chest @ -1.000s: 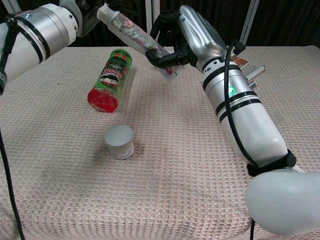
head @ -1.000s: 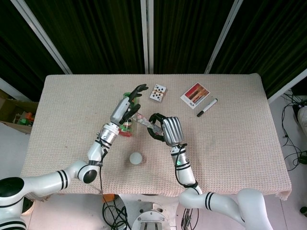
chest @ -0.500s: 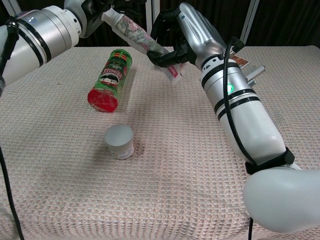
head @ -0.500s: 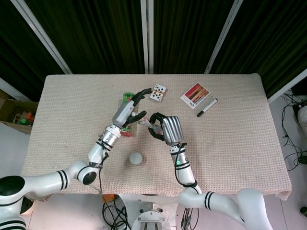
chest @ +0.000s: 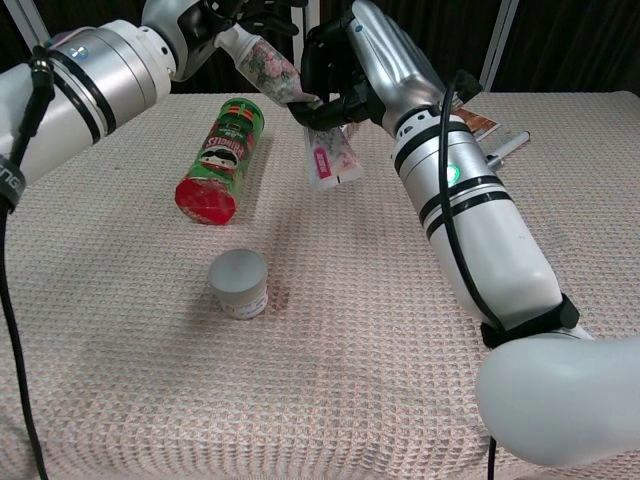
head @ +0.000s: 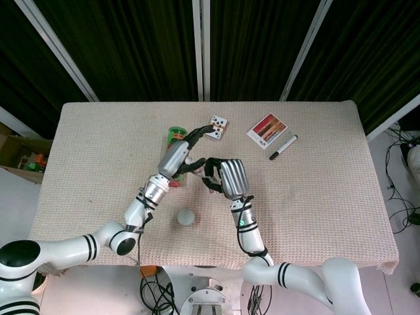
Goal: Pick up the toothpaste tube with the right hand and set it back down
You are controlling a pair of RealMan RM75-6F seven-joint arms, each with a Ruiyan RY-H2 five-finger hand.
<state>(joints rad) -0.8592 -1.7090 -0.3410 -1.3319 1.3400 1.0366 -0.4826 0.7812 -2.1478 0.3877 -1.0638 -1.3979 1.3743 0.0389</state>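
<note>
The toothpaste tube (chest: 327, 157), white with a floral print, hangs in the air above the table's middle. Its flat crimped end points down and its cap end points up and left. My right hand (chest: 362, 62) grips the tube around its middle, fingers curled over it. My left hand (chest: 218, 16) holds the cap end, its other fingers spread. In the head view the two hands meet over the cloth, left hand (head: 176, 156) beside right hand (head: 227, 177), and only a sliver of the tube (head: 194, 165) shows between them.
A green Pringles can (chest: 220, 155) lies on its side just left of the hands. A small grey-lidded cup (chest: 238, 283) stands nearer the front. Playing cards (head: 218, 126), a red booklet (head: 267, 126) and a marker (head: 283, 147) lie at the back right of the cloth-covered table (head: 315, 197).
My left hand has shifted a little to the right. The tube has swung from a shallow slant to steeper, its crimped end dropping below my right hand.
</note>
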